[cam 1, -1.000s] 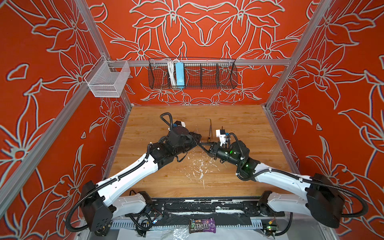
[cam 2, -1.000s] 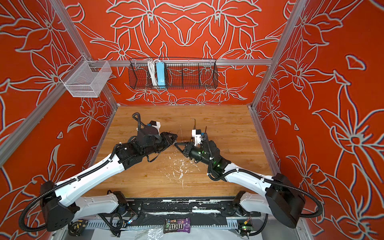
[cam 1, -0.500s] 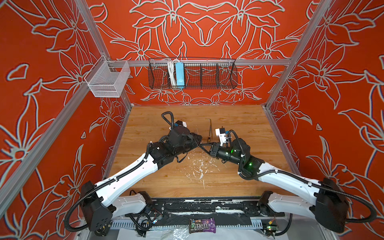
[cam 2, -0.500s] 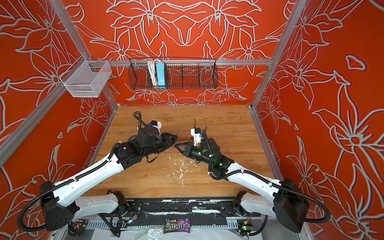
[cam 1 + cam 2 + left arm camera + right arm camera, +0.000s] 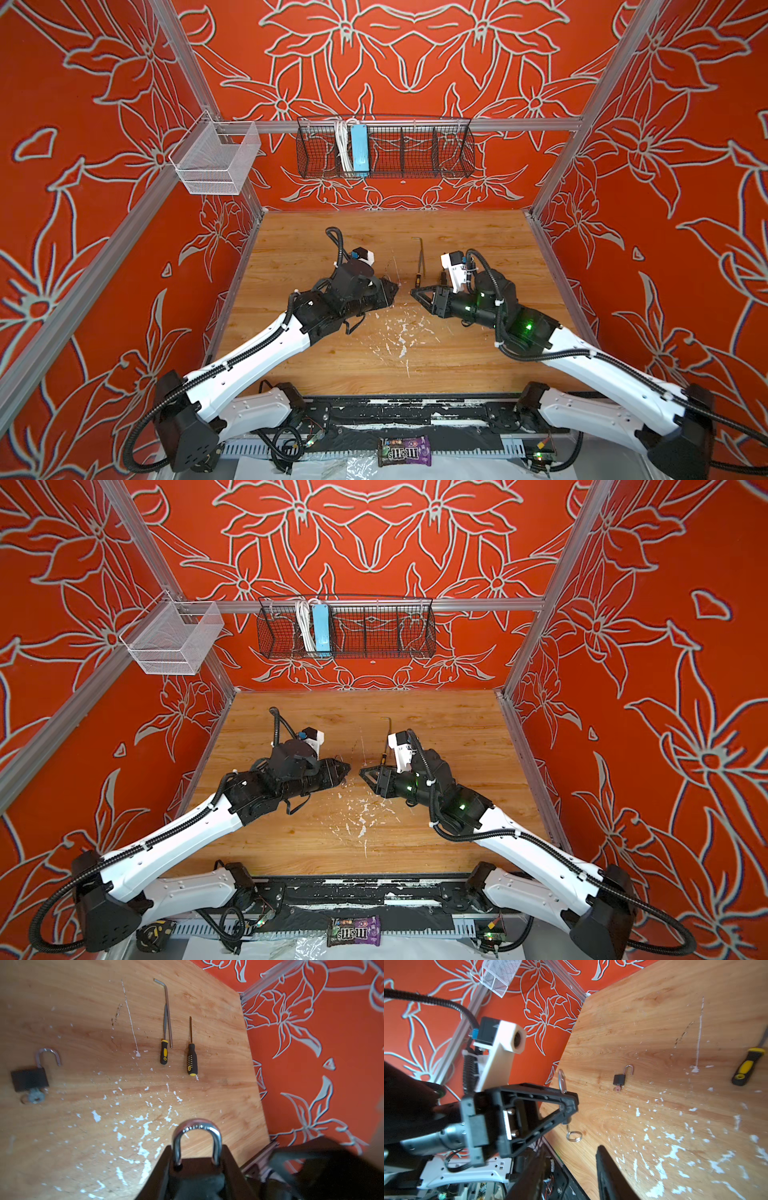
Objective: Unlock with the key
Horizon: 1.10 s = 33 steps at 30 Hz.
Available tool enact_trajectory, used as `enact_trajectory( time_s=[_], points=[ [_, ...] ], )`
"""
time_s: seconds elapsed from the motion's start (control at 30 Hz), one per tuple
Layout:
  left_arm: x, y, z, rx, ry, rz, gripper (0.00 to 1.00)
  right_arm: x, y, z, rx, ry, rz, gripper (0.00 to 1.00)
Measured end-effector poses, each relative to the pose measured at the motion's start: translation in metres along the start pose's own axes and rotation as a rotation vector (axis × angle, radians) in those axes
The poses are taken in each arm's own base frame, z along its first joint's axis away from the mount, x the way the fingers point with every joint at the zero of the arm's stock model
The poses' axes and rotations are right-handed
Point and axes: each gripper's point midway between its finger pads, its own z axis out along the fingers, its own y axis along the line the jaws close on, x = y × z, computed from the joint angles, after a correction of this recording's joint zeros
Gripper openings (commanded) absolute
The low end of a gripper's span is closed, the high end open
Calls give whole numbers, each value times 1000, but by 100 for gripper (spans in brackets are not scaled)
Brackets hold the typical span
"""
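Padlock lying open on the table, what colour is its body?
The padlock has a black body and silver loop; the left wrist view shows it best.

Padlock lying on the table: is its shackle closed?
No: in the left wrist view the padlock has its shackle open, one end free beside the black body.
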Motion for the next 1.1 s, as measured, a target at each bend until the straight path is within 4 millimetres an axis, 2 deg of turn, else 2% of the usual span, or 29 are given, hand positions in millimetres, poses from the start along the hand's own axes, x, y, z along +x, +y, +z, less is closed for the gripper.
enact_trajectory(
  time_s=[0.1, 0.2, 0.37, 0.47, 0.8, 1.1],
  points=[
    [4, 3, -1, 13, -3, 121, 0, -7, 8, -4, 34, 31, -50, 47],
    [11, 5, -1, 43, -12, 231, 0, -9, 8, 4, 70, 78, -83, 49],
    [25, 8, 3, 101, -15, 368, 0, -5, 1, 27, 133, 174, -105, 51],
    [27, 5, 4, 127, -21, 417, 0, -3, -1, 40, 144, 223, -109, 52],
    [22, -6, 3, 180, -57, 484, 0, -1, -13, 71, 210, 312, -136, 52],
    [22, -7, 5, 182, -58, 505, 0, -9, -29, 75, 332, 344, -207, 52]
  ],
)
